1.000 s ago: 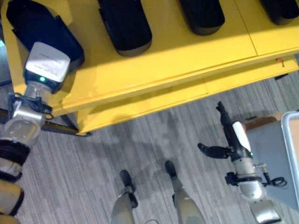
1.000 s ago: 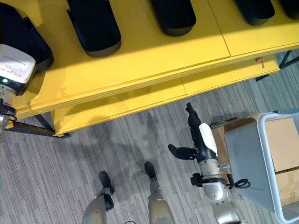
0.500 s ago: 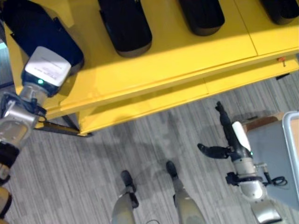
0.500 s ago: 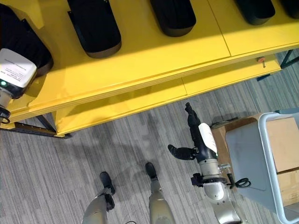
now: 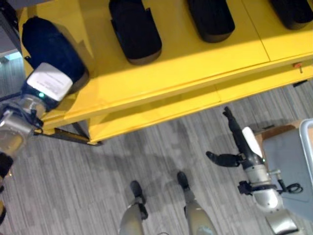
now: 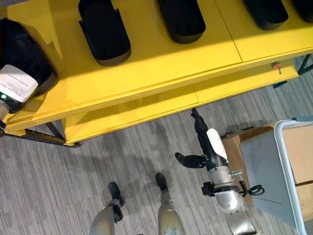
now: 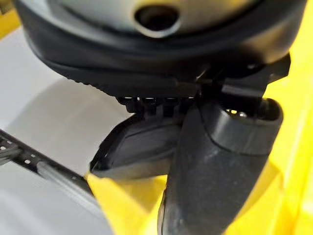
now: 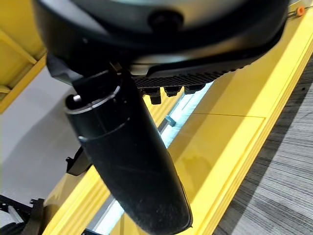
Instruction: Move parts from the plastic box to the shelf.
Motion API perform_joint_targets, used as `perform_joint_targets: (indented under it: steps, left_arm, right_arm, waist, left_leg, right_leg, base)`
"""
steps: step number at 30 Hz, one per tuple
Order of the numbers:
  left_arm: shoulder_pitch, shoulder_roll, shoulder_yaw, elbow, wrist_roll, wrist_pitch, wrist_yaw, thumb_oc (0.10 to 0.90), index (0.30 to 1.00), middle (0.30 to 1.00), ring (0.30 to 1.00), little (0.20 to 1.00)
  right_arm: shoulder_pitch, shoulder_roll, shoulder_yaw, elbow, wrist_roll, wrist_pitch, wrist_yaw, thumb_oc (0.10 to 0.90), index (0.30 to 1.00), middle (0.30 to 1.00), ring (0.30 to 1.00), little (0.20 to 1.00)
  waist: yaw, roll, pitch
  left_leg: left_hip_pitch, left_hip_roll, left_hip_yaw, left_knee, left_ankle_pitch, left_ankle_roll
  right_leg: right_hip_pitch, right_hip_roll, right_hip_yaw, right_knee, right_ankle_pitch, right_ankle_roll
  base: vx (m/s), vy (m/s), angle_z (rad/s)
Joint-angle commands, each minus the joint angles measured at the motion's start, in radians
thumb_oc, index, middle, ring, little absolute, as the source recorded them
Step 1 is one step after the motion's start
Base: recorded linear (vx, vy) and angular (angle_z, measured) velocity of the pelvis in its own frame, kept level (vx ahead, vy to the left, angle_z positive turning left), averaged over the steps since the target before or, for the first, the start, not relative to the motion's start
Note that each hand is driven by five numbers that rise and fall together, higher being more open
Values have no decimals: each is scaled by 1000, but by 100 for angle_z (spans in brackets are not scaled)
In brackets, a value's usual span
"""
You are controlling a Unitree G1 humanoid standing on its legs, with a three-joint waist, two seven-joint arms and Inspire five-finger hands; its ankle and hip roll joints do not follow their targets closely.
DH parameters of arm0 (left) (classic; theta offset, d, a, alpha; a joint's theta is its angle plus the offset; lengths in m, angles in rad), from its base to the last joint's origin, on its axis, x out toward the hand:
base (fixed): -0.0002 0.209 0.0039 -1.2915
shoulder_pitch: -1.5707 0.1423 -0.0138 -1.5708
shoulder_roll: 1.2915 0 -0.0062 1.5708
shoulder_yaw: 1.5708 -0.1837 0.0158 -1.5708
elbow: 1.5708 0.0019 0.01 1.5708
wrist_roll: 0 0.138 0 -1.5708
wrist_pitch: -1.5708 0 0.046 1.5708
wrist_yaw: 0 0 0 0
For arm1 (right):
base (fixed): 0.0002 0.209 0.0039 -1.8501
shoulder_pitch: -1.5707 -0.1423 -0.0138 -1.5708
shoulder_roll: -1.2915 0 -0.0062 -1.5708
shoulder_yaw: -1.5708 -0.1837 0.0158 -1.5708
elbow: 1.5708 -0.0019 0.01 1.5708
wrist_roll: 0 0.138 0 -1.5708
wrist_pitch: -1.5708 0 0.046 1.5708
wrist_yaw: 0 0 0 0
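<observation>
Five black parts lie in a row on the yellow shelf (image 5: 195, 68). The leftmost part (image 5: 51, 51) sits at the shelf's left end, under the left hand (image 5: 49, 83), whose white-topped back covers its near end. The next part (image 5: 135, 30) lies well apart to the right, and the other three (image 5: 211, 18) (image 5: 293, 10) are cut off by the edges of the head views.

Whether the left hand's fingers are closed on the leftmost part I cannot tell — in the head views they are hidden under the hand's back, and the left wrist view shows the hand's dark bulk (image 7: 161, 49), its thumb (image 7: 215, 161) and a dark piece of the part (image 7: 142, 147) past it, without showing a grasp.

The right hand (image 6: 204, 142) hangs over the grey carpet (image 6: 73, 171) below the shelf's front edge, fingers straight and pointing toward the shelf, thumb (image 6: 188, 159) spread out to the side, holding nothing. Its wrist view adds the thumb (image 8: 127, 161) up close against the shelf's yellow edges.

A grey box (image 6: 274, 171) stands at the right, just beside the right arm, cut off by the edge — its inside is not readable, and a cardboard box (image 6: 298, 147) shows past its rim.
</observation>
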Motion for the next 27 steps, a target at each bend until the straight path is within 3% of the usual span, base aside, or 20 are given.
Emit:
perform_joint_targets:
  steps: [1,19,27]
  left_arm:
    - [-2,88,11,35,24,23,-5,900,1000,1000,1000,1000]
    - [62,139,177,-171,25,56,14,900,1000,1000,1000,1000]
    - [120,154,264,-185,18,76,20,900,1000,1000,1000,1000]
  right_arm:
    - [-68,-41,-83,-110,51,-99,-31,900,1000,1000,1000,1000]
    - [-21,-23,-139,-112,-3,-56,-58,900,1000,1000,1000,1000]
    - [-10,-14,-147,-106,-17,-46,-63,900,1000,1000,1000,1000]
  waist:
    - [-23,31,-38]
    - [-7,44,-84]
    - [-3,46,-102]
  left_leg:
    - [82,-17,-4,-24,-51,1]
    - [123,-25,-7,-34,-57,4]
    - [149,-27,-7,-42,-57,4]
  right_leg:
    - [141,-8,-30,-1,-108,29]
    - [178,-15,-31,-1,-126,27]
    - [200,-16,-31,-1,-134,25]
  base:
    - [0,0,0]
    - [0,0,0]
    - [4,0,0]
